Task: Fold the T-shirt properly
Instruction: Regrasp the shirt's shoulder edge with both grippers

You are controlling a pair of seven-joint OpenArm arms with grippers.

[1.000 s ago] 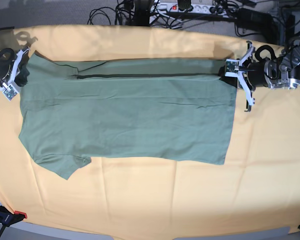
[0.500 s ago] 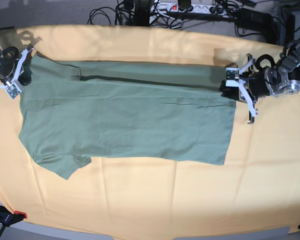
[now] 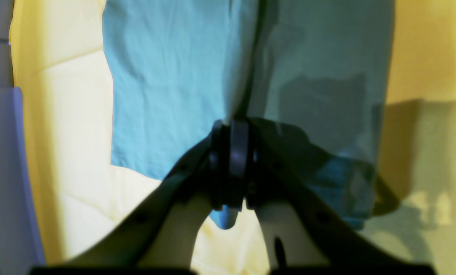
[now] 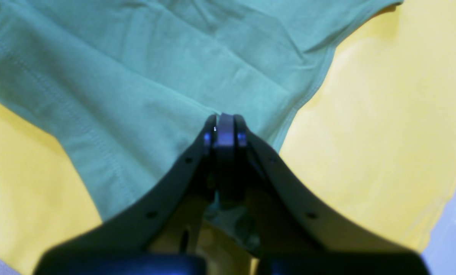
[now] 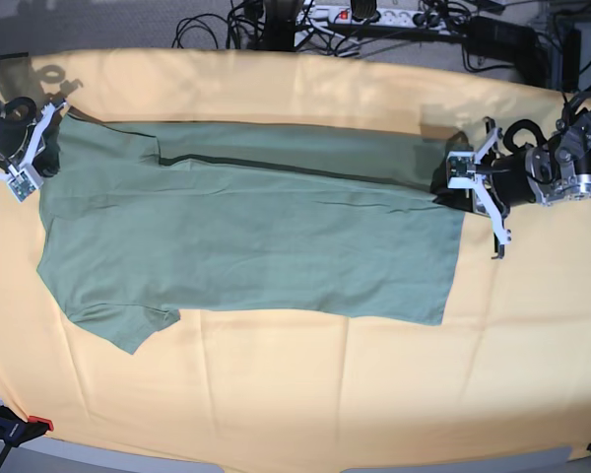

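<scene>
Both claws clench the T-shirt (image 5: 246,236), its gripped part held up and stretched between them above the yellow cloth (image 5: 305,394) covering the desk: left claw (image 5: 451,182) pinching the hem corner, right claw (image 5: 41,148) the shoulder edge. The pinched fabric is hidden; no labels readable.

T-shirt (image 5: 246,236): plain muted sage green, no print, with a darker green shadow line along the fold at the far side; it reads bluish-teal in the left wrist view. Cloth (image 5: 305,394) beneath: plain yellow-orange. Gripper fingers (image 3: 228,160): black. Gripper frames in the base view: white and black.
</scene>
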